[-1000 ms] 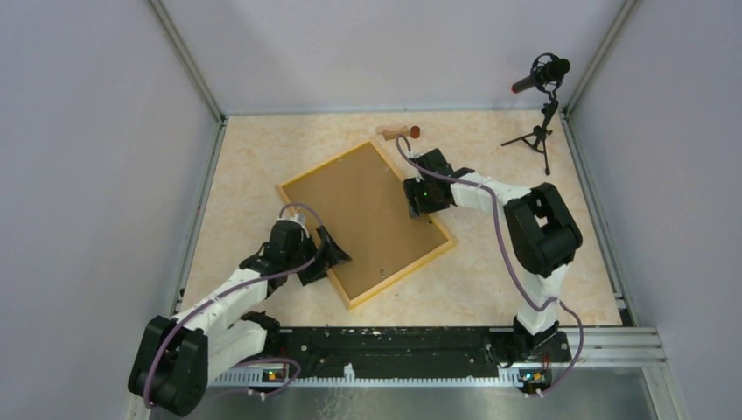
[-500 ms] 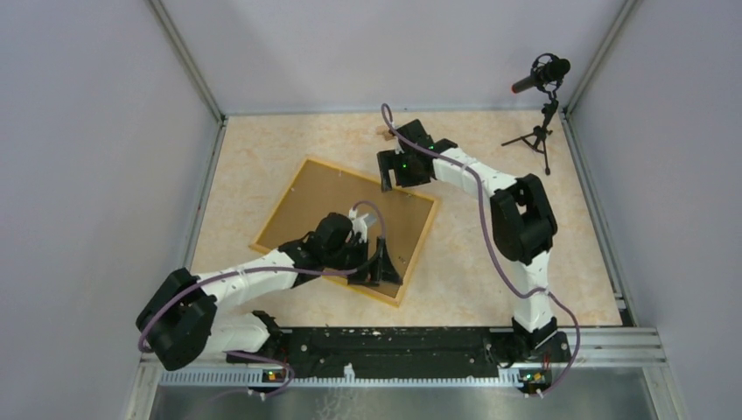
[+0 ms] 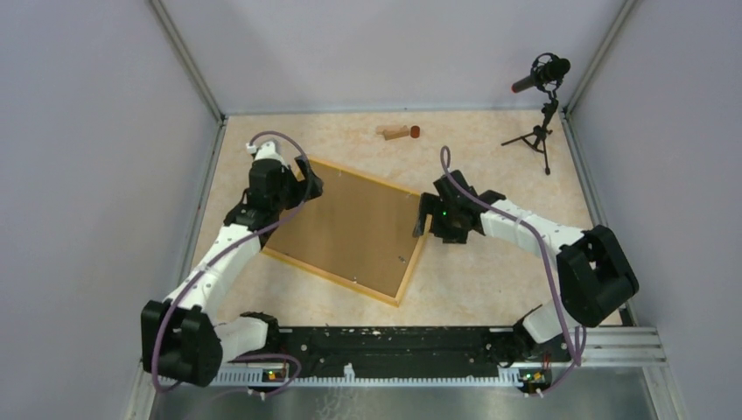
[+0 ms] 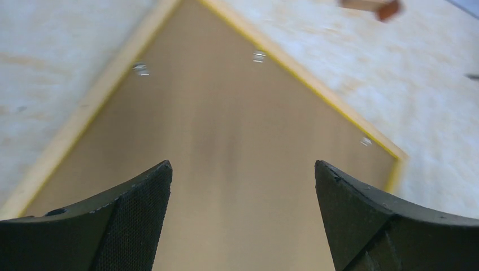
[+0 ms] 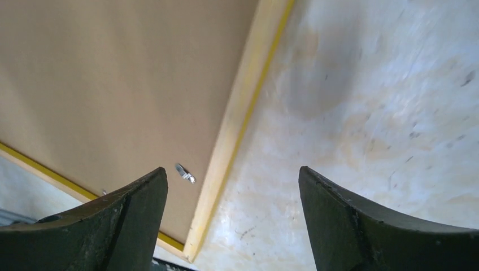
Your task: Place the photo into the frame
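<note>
Lying flat on the desk (image 3: 490,271), the frame (image 3: 328,276) sits skewed to the desk's edges, one corner toward the far left and one toward the near middle. A plain brown backing board (image 3: 350,227) fills it from rail to rail. Whether the photo lies beneath that board cannot be told from any view.

The left gripper (image 3: 306,182) is at the frame's far-left corner. In its wrist view the left gripper (image 4: 242,169) has its fingers (image 4: 130,220) spread wide with nothing between them, and it looks across the board (image 4: 237,113) toward the far-left corner of the frame (image 4: 316,87). Small metal clips (image 4: 259,56) sit along the board's edges, though this view is blurred.

The right gripper (image 3: 423,217) is at the frame's right-hand rail, near its far end. From the wrist, the right gripper (image 5: 231,172) also has its fingers (image 5: 361,226) parted and bare. The yellow rail (image 5: 243,113) runs between them, so one finger is over the board (image 5: 113,84) and the other over bare desk (image 5: 367,113). One clip (image 5: 184,173) shows just inside the rail. Whether either gripper touches the frame is probably not something these views can settle.

A short wooden piece with a red end (image 3: 398,132) lies beyond the frame near the back wall. A microphone on a tripod (image 3: 542,74) stands in the far right corner.
</note>
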You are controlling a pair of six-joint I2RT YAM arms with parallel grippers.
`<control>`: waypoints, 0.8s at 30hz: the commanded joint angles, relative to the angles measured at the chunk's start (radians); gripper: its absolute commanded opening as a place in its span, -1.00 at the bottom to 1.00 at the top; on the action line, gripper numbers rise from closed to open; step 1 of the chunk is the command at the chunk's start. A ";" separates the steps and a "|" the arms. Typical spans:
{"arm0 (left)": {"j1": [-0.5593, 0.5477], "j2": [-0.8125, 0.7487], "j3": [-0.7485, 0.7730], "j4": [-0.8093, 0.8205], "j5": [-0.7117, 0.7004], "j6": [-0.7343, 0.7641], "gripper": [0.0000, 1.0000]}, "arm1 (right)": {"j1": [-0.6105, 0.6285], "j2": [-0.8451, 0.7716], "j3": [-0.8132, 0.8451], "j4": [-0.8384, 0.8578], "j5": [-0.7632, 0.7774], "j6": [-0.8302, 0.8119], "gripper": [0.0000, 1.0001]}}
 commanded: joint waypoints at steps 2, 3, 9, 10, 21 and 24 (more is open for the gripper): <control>0.200 0.139 -0.013 0.011 -0.053 -0.058 0.96 | 0.028 -0.014 -0.110 0.200 -0.148 0.085 0.65; 0.230 0.167 -0.015 0.019 -0.039 -0.067 0.96 | 0.030 0.000 -0.109 0.208 -0.160 0.072 0.65; 0.311 0.250 -0.041 0.046 -0.104 -0.011 0.96 | 0.032 0.076 -0.091 0.191 -0.180 0.011 0.64; 0.320 0.266 -0.052 0.056 -0.090 0.006 0.96 | 0.032 0.081 -0.089 0.191 -0.179 0.004 0.64; 0.383 0.404 -0.021 -0.007 -0.005 0.052 0.96 | 0.055 0.145 -0.033 0.127 -0.144 -0.096 0.64; 0.385 0.433 -0.009 -0.034 0.047 0.052 0.96 | 0.055 0.141 -0.039 0.128 -0.144 -0.101 0.64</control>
